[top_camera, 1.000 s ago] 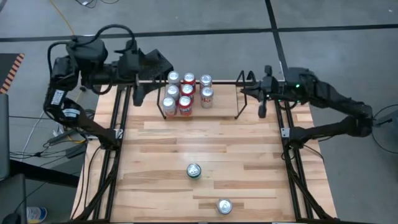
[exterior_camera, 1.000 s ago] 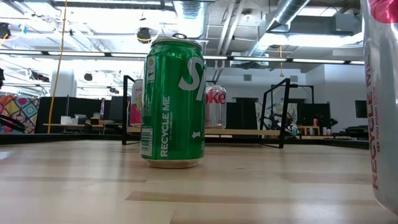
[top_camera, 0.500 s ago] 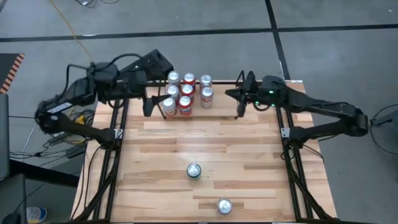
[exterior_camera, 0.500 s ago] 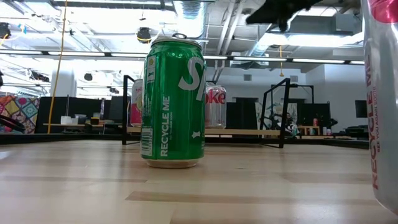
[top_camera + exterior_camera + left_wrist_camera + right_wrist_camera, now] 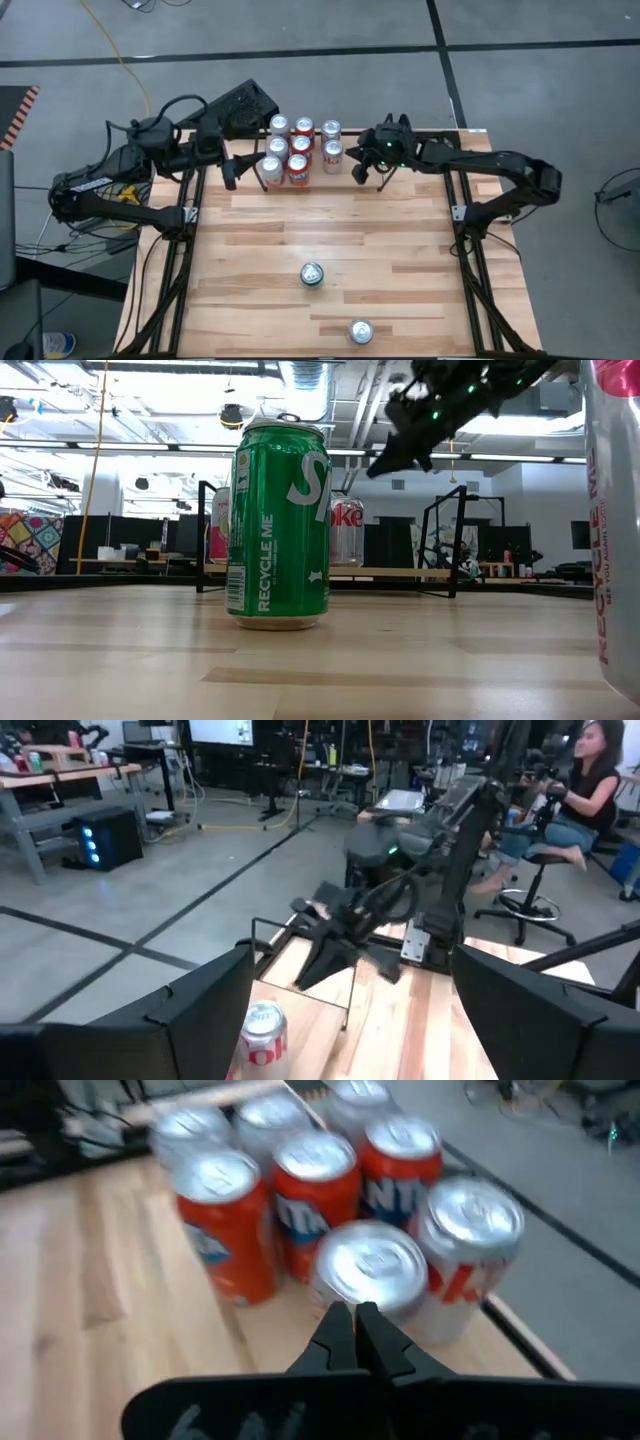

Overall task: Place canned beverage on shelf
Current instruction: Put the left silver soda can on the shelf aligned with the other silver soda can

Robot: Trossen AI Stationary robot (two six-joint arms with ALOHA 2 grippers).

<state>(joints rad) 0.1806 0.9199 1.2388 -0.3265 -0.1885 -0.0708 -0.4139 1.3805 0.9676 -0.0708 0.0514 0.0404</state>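
Several red and silver cans (image 5: 300,148) stand upright on the light wood floor of the shelf (image 5: 430,572) at the table's far edge. A green can (image 5: 312,274) stands on its base at mid table. Another canned beverage (image 5: 360,331) stands near the front edge. My right gripper (image 5: 360,172) is shut and slants down just right of the shelved cans, its tips (image 5: 360,1330) above a silver can (image 5: 375,1265). In the low view it hangs well above them (image 5: 385,460). My left gripper (image 5: 235,170) is open and level at the shelf's left end, holding nothing (image 5: 350,1010).
A black tubular frame (image 5: 190,215) runs along the table's left and right sides. The shelf's wire loop (image 5: 345,990) stands in front of my left gripper. A seated person (image 5: 585,790) is in the room beyond the table. Bare wood lies between the shelf and the green can.
Both arms have come down. My right gripper has moved toward the table's left edge, from the shelf's right end to the shelved cans, tipping downward and staying shut. My left gripper has sunk beside the shelf's left end and rolled. No can has moved.
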